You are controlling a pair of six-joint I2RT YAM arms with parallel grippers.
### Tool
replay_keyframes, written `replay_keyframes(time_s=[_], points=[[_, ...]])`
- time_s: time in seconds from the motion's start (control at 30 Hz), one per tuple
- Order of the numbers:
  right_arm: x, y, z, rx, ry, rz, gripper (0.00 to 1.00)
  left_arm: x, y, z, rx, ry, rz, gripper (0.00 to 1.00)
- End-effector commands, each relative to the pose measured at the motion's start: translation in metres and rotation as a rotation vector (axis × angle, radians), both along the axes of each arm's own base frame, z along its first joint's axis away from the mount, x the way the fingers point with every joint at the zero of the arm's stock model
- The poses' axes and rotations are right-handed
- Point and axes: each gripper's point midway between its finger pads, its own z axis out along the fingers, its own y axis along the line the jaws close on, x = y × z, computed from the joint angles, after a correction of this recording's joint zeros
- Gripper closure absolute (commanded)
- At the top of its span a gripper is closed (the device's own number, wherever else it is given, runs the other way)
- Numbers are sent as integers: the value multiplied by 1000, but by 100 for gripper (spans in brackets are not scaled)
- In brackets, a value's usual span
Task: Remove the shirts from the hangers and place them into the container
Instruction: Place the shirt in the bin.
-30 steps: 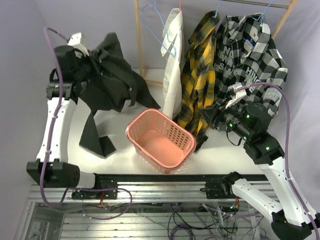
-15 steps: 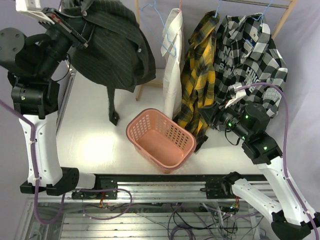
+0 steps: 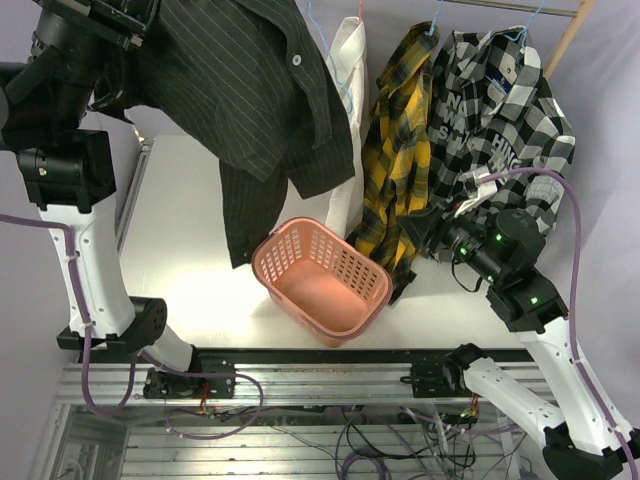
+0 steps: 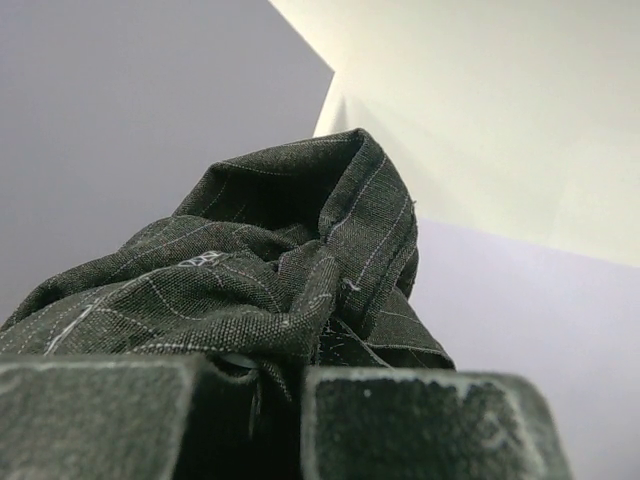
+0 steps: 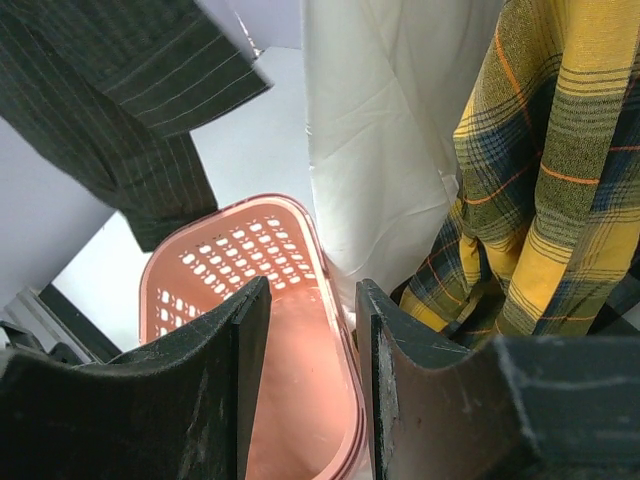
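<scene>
So far nothing lies in the salmon-pink lattice plastic basket [image 3: 285, 300] at lower centre. The left gripper [image 4: 285, 400] clamps the dark pinstriped shirt [image 3: 250, 90], which hangs at upper left with its hem just beside the basket rim. The right gripper [image 5: 310, 300] is parted and empty. The plain white shirt [image 3: 348, 150], yellow-and-black plaid shirt [image 3: 400, 140] and black-and-white checked shirt [image 3: 500, 100] await at upper right.

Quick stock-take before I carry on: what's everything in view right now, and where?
pinstriped shirt: one, dark, hanging from the left gripper above the table
white shirt: one, white, on the rack
plaid shirt: one, yellow-and-black, on the rack
checked shirt: one, black-and-white, on the rack
hangers: four, three light blue, one pink-red, on the rack
basket: one, salmon-pink, empty, on the table
left gripper: one, black, shut on the pinstriped shirt
right gripper: one, black, open, beside the plaid shirt
</scene>
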Motion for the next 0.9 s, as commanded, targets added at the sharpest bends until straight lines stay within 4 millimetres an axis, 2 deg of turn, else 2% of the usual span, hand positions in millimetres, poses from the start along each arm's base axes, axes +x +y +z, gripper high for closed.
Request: replay_keyframes(time_s=[0.0,0.17,0.3,0.53,0.87], points=[[-2,-3,4,9,-15,-12,60,-29,2,28,-102,-110,-112,93],[-3,-2,5,15,-12,-7,60,-34,1,34,-135,-129,-179,93],[-2,0,3,16,-7,-2,60,-56,11,47,-183,-183,-163,93],[-2,0,7,27,-9,-3,60,-81,24,62,-255,-247,-152,93],[-4,2,4,40,1,8,60,-117,23,65,-271,-268,-267,93]])
